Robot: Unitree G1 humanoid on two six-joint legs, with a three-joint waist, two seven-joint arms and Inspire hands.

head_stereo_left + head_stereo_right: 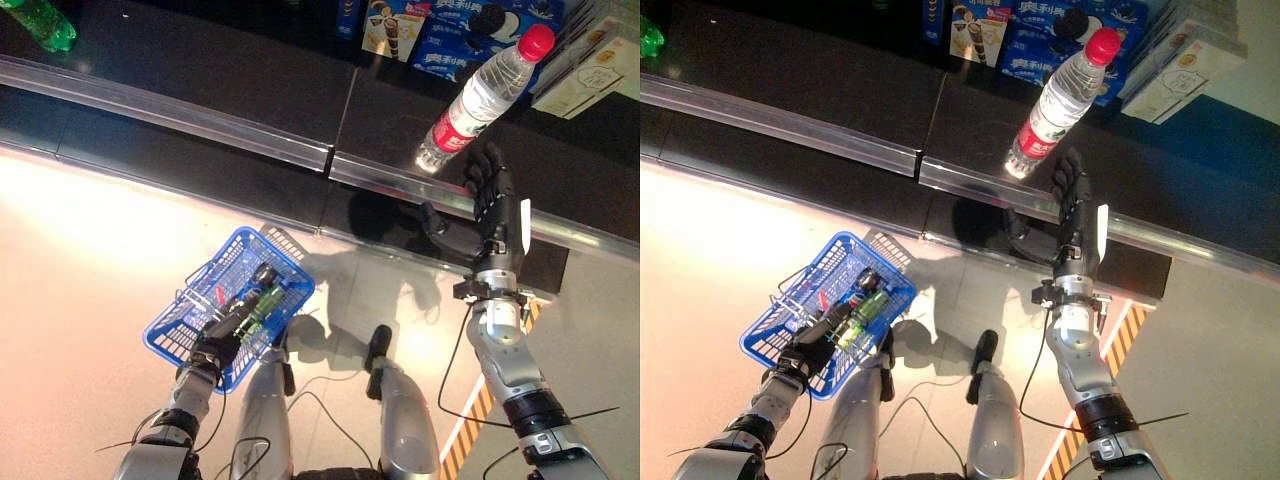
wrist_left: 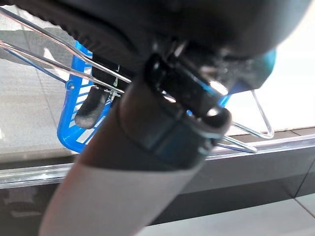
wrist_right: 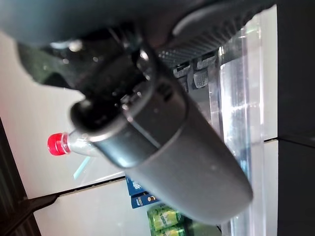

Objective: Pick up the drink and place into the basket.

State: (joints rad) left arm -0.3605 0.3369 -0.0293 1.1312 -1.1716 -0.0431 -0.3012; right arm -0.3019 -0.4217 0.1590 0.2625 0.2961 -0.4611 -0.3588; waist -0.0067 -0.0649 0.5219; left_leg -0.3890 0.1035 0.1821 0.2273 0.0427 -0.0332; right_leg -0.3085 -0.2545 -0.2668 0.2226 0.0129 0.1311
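Observation:
The drink, a clear water bottle [image 1: 482, 95] with a red cap and red label, stands on the dark shelf [image 1: 250, 70]. Its red cap [image 3: 58, 144] shows past the thumb in the right wrist view. My right hand [image 1: 492, 205] is raised just in front of the shelf edge, a little below and right of the bottle's base. It is open, fingers straight and thumb spread, and does not touch the bottle. My left hand [image 1: 213, 347] is shut on the wire handle of the blue basket [image 1: 192, 282], held low at the left. A green bottle [image 1: 262, 305] lies in the basket.
A metal rail [image 1: 200, 122] runs along the shelf front. Blue snack boxes [image 1: 465, 30] and pale cartons [image 1: 590, 70] stand behind and to the right of the drink. A green bottle [image 1: 40, 22] stands at the far left. Yellow-black floor stripes [image 1: 478, 412] lie beneath my right arm.

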